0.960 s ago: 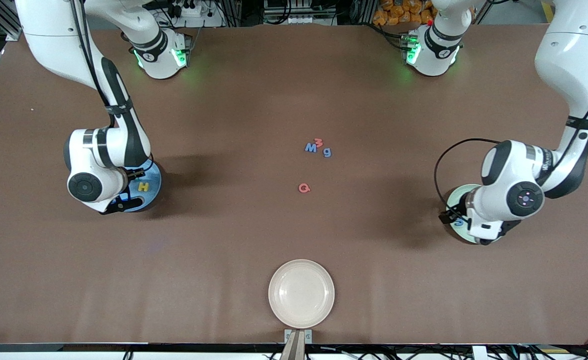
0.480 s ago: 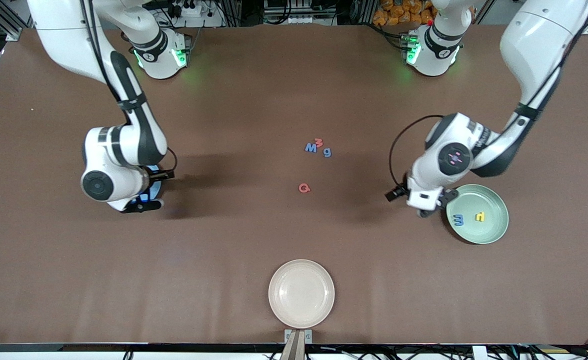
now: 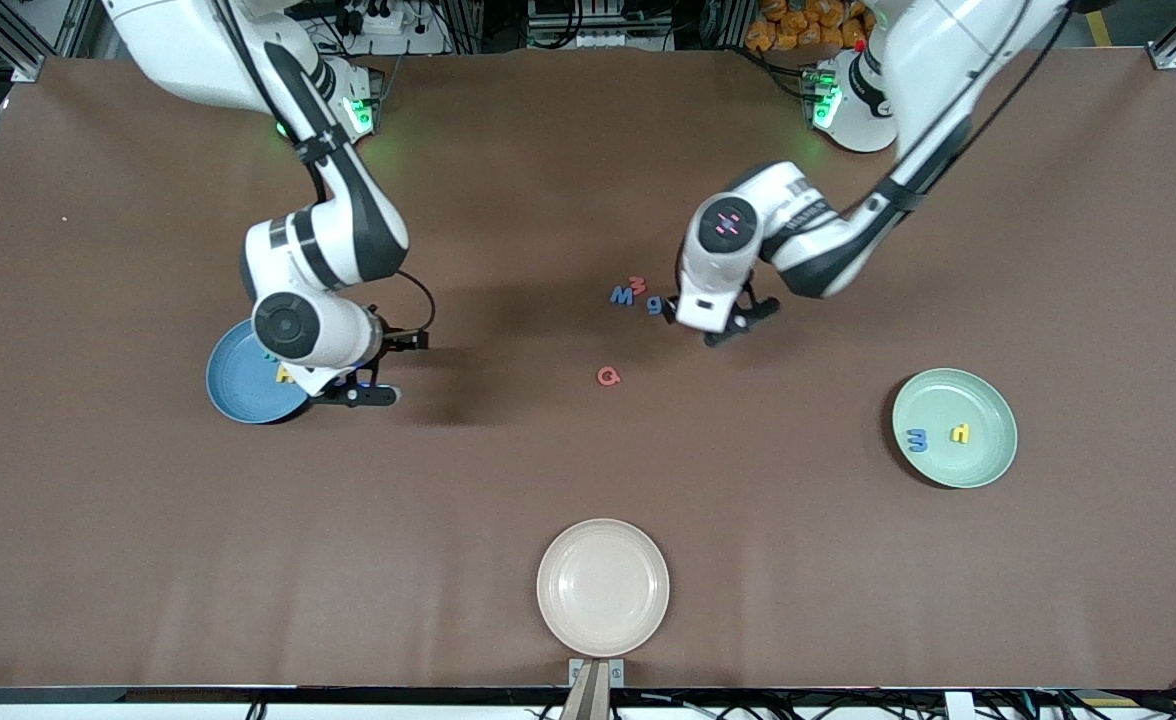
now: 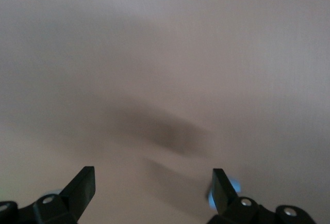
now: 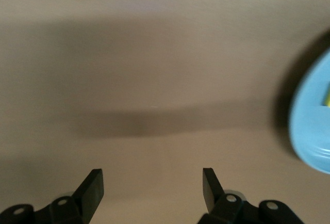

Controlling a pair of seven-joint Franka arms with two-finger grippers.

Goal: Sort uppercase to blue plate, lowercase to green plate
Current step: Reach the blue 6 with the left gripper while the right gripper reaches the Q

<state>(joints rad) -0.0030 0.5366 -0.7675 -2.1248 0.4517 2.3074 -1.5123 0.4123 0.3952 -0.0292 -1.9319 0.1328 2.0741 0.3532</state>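
Status: both tools empty, four letters still mid-table

- Left gripper (image 3: 726, 325) hangs over bare table (image 3: 508, 470) just beside blue g (image 3: 655, 305), toward the left arm's end. My left wrist view shows the fingers spread wide with nothing between them, and a bit of blue by one fingertip, probably that g. I read this as lining up for a lowercase pick.
- Right gripper (image 3: 386, 369) is over the table at the edge of blue plate (image 3: 233, 390). Its fingers are apart too and it carries nothing. The plate rim shows at the side of my right wrist view, so the tool is clear of the dish.
- Blue plate sits at the right arm's end. Yellow H (image 3: 285, 375) lies in it, half hidden under the wrist. I can't tell what else it holds.
- Green plate (image 3: 983, 400) sits at the left arm's end and holds blue m (image 3: 916, 439) and yellow n (image 3: 961, 433), lying apart.
- Blue M (image 3: 622, 296), red m (image 3: 637, 285) and blue g are bunched close mid-table. Red a (image 3: 608, 376) lies alone, nearer the front camera.
- Cream plate (image 3: 603, 587) is empty, not part of the sort.

The split makes sense, since each arm serves the plate at its own end. The risk is the tight cluster: my open fingers could nudge red m or blue M on the way down to g
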